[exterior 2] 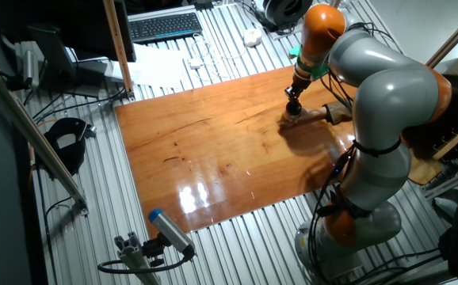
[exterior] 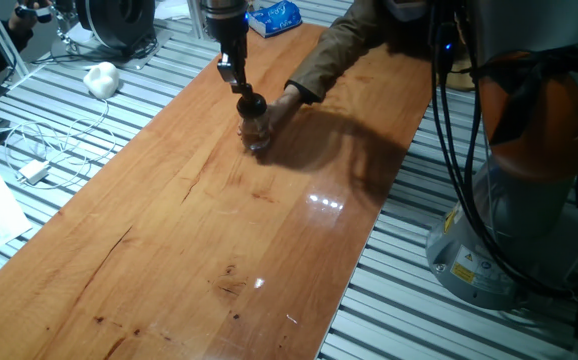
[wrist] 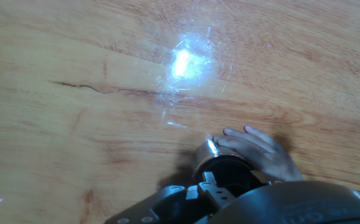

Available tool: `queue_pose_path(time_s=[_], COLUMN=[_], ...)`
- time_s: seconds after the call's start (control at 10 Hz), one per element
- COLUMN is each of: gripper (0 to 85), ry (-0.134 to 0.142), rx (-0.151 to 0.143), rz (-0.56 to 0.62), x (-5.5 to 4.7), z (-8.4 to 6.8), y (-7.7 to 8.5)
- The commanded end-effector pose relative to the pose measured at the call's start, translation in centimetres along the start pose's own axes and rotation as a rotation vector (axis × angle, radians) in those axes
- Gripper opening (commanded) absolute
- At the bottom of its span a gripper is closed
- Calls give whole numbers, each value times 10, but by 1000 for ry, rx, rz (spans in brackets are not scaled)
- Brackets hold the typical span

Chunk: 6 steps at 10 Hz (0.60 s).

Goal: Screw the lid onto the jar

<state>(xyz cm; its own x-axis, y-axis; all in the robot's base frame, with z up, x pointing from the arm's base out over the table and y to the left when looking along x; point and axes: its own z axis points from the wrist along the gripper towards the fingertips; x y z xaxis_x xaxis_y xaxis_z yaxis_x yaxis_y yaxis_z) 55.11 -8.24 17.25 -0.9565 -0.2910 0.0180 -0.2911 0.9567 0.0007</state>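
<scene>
Where claw [exterior: 245, 92] grips, rounded black lid [exterior: 252, 102] — glass jar [exterior: 256, 132]

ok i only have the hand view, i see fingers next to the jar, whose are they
Observer: A person's hand. One fixed view shows a brown-sleeved arm reaching in from the far side of the wooden table, with the hand against the small clear glass jar.
Operator: is the lid on the jar yet
Observer: The small black rounded lid sits on top of the upright jar, with the gripper closed on it from above.
Operator: where on the table is this
Observer: In that fixed view, toward the far end of the board, roughly mid-width.
</scene>
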Motion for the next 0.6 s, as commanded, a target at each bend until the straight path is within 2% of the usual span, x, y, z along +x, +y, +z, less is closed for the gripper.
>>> queue_pose_path(time_s=[0.0, 0.4, 0.5], gripper=[340, 340, 340], ry=[-1, 2, 5], rx=[0, -7, -1], rz=[0, -9, 0], x=[0, 1, 0], z=[0, -5, -6], y=[-1, -8, -5])
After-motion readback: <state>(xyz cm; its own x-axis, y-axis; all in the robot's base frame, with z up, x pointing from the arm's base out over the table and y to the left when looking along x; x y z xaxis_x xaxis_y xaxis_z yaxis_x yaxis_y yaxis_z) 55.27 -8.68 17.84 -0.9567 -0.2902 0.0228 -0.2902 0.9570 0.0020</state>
